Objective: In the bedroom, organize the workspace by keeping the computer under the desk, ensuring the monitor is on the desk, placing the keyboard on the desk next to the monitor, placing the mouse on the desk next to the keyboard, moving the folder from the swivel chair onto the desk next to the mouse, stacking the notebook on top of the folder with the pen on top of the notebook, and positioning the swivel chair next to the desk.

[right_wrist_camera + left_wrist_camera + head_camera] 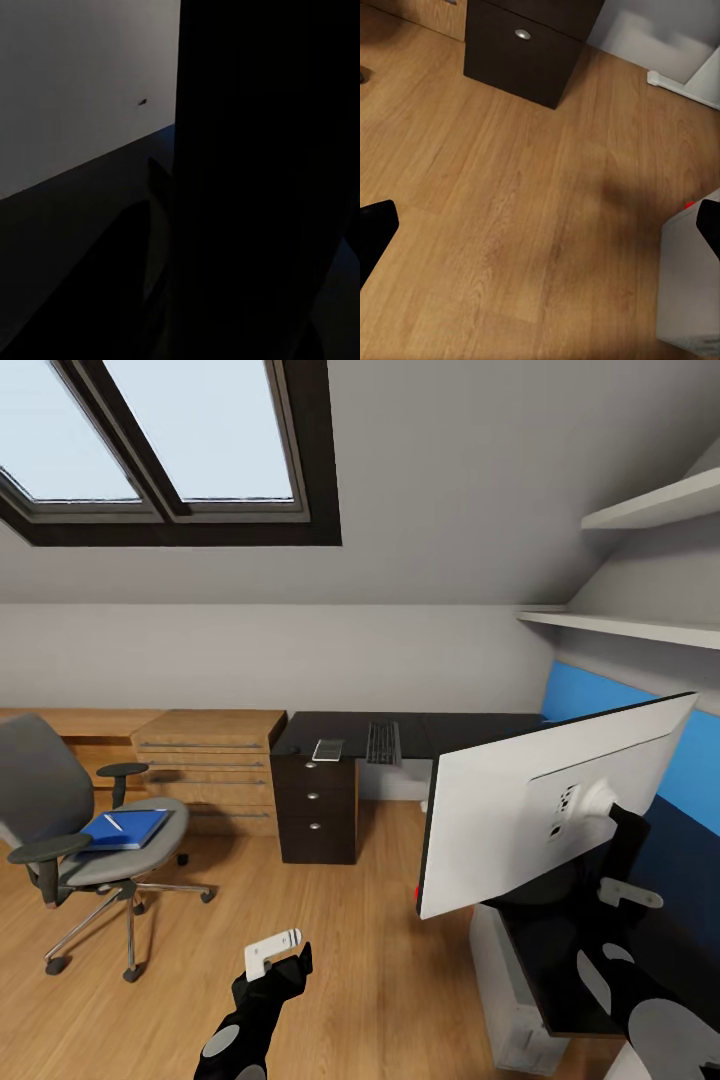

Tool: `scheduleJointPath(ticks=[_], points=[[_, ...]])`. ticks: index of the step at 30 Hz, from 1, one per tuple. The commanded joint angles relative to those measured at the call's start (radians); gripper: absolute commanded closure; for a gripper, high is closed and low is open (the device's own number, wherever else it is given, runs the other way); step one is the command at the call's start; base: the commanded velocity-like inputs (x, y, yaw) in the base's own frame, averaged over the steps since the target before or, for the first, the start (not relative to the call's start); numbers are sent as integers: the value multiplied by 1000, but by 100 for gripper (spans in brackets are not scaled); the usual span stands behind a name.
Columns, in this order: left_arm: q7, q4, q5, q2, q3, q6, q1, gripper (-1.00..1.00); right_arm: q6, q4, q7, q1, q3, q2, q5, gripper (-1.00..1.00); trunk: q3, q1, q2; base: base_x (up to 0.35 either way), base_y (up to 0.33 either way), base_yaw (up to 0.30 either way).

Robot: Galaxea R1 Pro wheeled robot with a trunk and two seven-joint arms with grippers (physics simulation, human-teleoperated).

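Meanwhile, my left gripper [540, 232] spread wide above bare floor [510, 225], my right gripper's state untellable, monitor [545, 805] tilted close ahead of it.

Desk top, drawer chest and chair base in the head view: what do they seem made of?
Desk: matte black board, no grain visible. Drawer chest: light wood, visible grain, likely veneer. Chair base: shiny metal, probably chrome, bright reflective legs.

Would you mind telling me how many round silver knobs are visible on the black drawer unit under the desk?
3, on the black three-drawer unit in the head view: one round silver knob on the top drawer, one on the middle, one on the bottom. None appears hidden.
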Motion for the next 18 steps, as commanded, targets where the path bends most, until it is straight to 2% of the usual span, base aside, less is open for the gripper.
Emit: scheduleJointPath(ticks=[1, 18], points=[[7, -2, 2, 1, -2, 5, -1, -100, -4, 1, 0, -1, -1, 0, -2, 100, -1, 0, -1, 0, 0, 0], [7, -2, 0, 1, -2, 5, -1, -100, -4, 1, 0, -1, -1, 1, -1, 100, -1, 0, -1, 0, 0, 0]])
